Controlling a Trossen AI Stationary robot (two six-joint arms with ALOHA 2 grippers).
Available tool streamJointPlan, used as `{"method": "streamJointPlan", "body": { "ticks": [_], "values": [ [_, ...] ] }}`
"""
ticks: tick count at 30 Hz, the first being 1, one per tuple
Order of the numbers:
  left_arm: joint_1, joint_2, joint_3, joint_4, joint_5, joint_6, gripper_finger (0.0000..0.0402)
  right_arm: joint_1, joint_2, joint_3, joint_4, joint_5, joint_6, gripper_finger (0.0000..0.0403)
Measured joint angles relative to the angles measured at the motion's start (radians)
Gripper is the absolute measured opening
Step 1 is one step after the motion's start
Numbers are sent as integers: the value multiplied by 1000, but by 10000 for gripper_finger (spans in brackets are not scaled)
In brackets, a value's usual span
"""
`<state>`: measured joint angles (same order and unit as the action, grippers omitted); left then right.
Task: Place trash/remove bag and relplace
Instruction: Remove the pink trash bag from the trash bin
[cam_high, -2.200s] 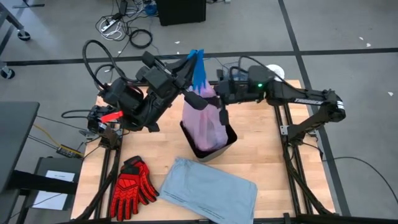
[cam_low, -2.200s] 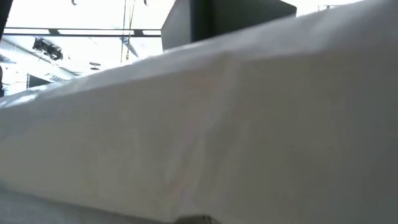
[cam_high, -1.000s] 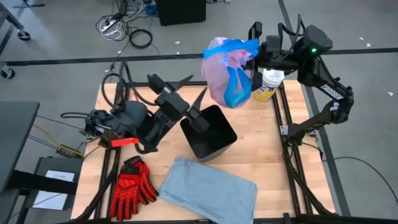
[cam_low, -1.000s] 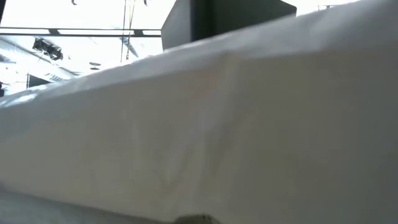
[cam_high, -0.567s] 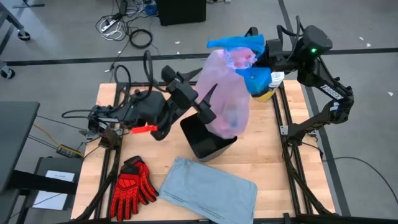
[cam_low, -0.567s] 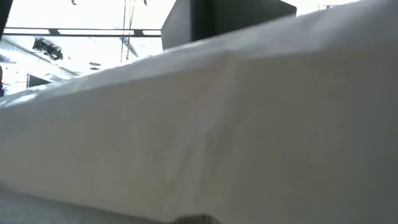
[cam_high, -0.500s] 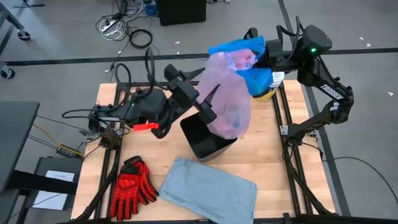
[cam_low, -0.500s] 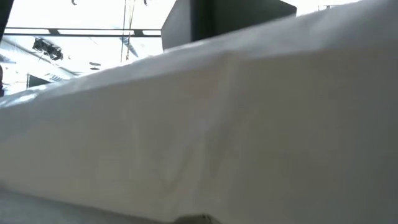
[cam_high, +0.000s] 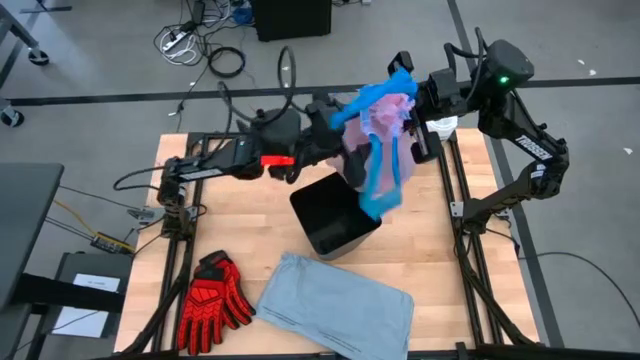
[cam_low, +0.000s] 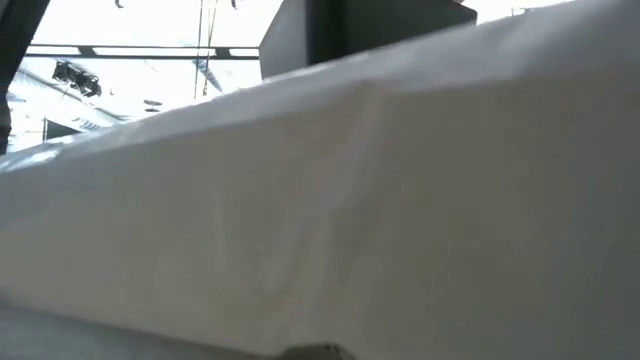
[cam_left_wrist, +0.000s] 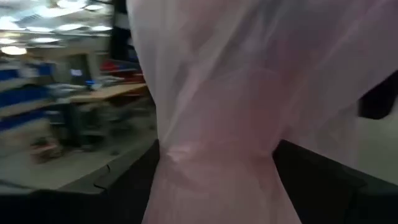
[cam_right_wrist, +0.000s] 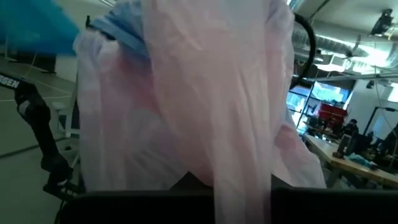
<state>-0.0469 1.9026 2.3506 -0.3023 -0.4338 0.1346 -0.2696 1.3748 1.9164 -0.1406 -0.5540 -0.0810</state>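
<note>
bag (cam_high: 380, 125): pink, lifted above the bin (cam_high: 335, 215)
right gripper (cam_high: 418, 118): closed, pinching the bag's top
left gripper (cam_high: 335, 150): fingers wide apart on both sides of the bag, holding nothing

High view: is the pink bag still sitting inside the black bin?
No, the pink bag hangs in the air above the black bin, whose inside shows dark.

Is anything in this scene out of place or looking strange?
Yes. The bin has no liner; the pink bag hangs in the air above it. Something pale blocks nearly all of the low view.
</note>
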Motion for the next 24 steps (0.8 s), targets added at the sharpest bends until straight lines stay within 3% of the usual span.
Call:
{"method": "streamJointPlan", "body": {
  "ticks": [7,11,15,20,22,24],
  "values": [
    [29,39,0,83,58,-36,310,-15,14,0,-11,-24,52,0],
    [42,36,0,92,90,-40,275,-14,14,0,-21,-26,42,0],
    [53,36,1,86,126,-42,201,-15,14,0,-17,-22,39,0],
    [73,36,1,58,298,-45,87,-15,14,0,-11,-15,35,0],
    [76,36,1,36,321,-45,35,-15,14,0,-14,-5,35,0],
    [76,35,1,24,321,-45,11,-15,14,0,-14,1,35,0]
  ]
}}
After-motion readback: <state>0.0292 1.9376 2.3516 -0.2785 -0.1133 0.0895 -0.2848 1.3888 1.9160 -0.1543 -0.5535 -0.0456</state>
